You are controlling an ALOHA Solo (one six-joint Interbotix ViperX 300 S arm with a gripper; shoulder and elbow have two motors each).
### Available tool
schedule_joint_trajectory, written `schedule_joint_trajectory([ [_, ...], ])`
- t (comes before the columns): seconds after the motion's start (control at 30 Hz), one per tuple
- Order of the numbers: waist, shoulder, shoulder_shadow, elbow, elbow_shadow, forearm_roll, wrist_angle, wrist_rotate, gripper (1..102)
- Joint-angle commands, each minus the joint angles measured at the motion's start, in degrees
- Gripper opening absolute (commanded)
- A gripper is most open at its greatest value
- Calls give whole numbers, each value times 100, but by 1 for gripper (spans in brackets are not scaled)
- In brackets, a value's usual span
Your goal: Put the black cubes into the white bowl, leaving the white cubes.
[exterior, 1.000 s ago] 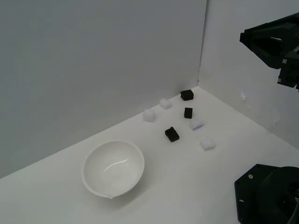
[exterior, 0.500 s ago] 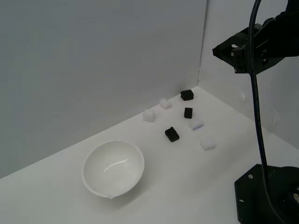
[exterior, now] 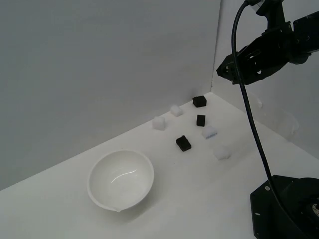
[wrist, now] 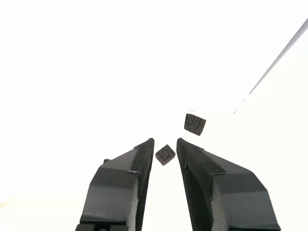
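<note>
Three black cubes lie near the far corner in the exterior view: one by the corner (exterior: pixel 199 101), one in the middle (exterior: pixel 201 120), one nearest the bowl (exterior: pixel 183 143). Four white cubes (exterior: pixel 175 110) (exterior: pixel 159 123) (exterior: pixel 210 133) (exterior: pixel 222 153) lie among them, faint. The white bowl (exterior: pixel 130 198) stands empty at the exterior view's left. My gripper (exterior: pixel 222 69) hangs high above the corner cubes. In the wrist view the gripper (wrist: pixel 164 142) has a narrow gap and holds nothing. Two black cubes (wrist: pixel 165 154) (wrist: pixel 195 124) show far below it. The white cubes are washed out there.
A grey back wall and a white side wall meet in a corner (exterior: pixel 214 74) behind the cubes. The black robot base (exterior: pixel 286 209) sits at the exterior view's lower right. A black cable (exterior: pixel 251 119) hangs from the arm down to it.
The arm has swung in from the exterior view's right edge toward the left and lower, and now hangs over the corner. Cubes and bowl have not moved.
</note>
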Motion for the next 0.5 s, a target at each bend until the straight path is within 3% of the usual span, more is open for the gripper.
schedule_joint_trajectory([
  [0.0, 141, -132, -114, -132, -176, -88, -26, 35, 27],
  [0.33, 185, -1002, -984, -158, -185, -97, -712, 62, 28],
  [0.47, 185, -1450, -1433, -158, -176, -97, -1160, 62, 28],
])
